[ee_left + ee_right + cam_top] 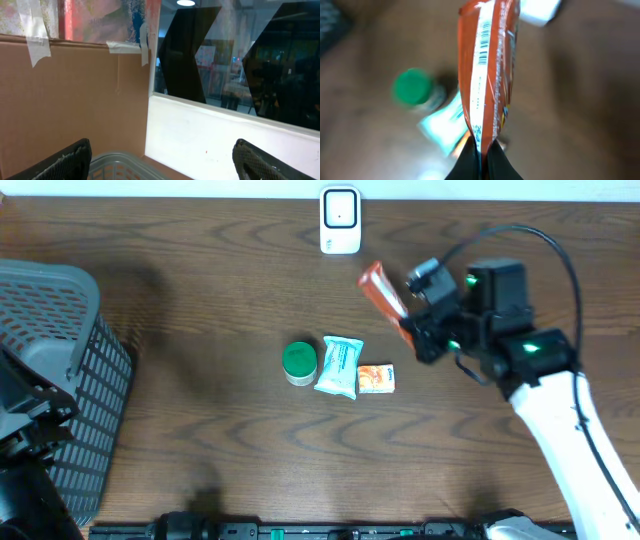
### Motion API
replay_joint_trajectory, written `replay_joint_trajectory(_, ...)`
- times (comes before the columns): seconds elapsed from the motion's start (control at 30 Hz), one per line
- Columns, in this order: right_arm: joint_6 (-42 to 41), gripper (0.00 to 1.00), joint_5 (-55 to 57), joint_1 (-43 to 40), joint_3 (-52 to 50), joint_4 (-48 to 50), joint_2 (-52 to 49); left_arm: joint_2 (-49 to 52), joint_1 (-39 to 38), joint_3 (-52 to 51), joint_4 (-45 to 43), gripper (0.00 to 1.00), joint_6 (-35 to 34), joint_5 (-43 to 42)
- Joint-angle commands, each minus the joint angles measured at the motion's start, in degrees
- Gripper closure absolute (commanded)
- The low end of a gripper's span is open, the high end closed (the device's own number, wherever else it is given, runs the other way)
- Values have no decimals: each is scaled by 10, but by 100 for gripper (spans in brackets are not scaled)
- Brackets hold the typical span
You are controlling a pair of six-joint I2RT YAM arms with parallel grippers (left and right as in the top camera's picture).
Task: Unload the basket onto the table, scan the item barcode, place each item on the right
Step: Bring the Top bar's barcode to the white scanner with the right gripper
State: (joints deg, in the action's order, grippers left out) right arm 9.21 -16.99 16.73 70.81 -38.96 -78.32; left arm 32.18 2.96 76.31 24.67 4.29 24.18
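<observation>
The right end effector [408, 330] pinches one end of the orange packet [378, 288]. It holds the packet up near the table's [200, 300] far edge, beside the one white scanner [340, 220], likely so the barcode [482, 45] can face it. The left end effector [162, 162] is wide open and empty, over the one grey basket [60, 360] at the left edge. Three things wait mid-table: one green-capped bottle [299, 362], one blue-and-white pack [339, 366] and one small orange pack [376, 378].

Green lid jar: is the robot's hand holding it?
No, the green-lidded jar stands free on the table, while the right gripper is shut on the orange packet.
</observation>
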Motion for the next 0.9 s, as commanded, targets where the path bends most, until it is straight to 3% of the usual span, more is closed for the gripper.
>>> replay_joint_trajectory(0.0,-21,99,210,38,4,72,-47,-7,3,-5,-1,10,-3,3)
replay_joint_trajectory(0.17,10,99,366,54,17,183,-138,-7,3,-5,1,10,-3,3)
replay_joint_trajectory(0.3,120,99,489,57,53,285,-236,-7,3,-5,9,10,-3,3)
replay_joint_trajectory(0.53,276,99,549,63,160,374,-360,-7,3,-5,32,10,-3,3)
replay_joint_trajectory(0.87,622,99,653,86,311,534,-537,-7,3,-5,31,10,-3,3)
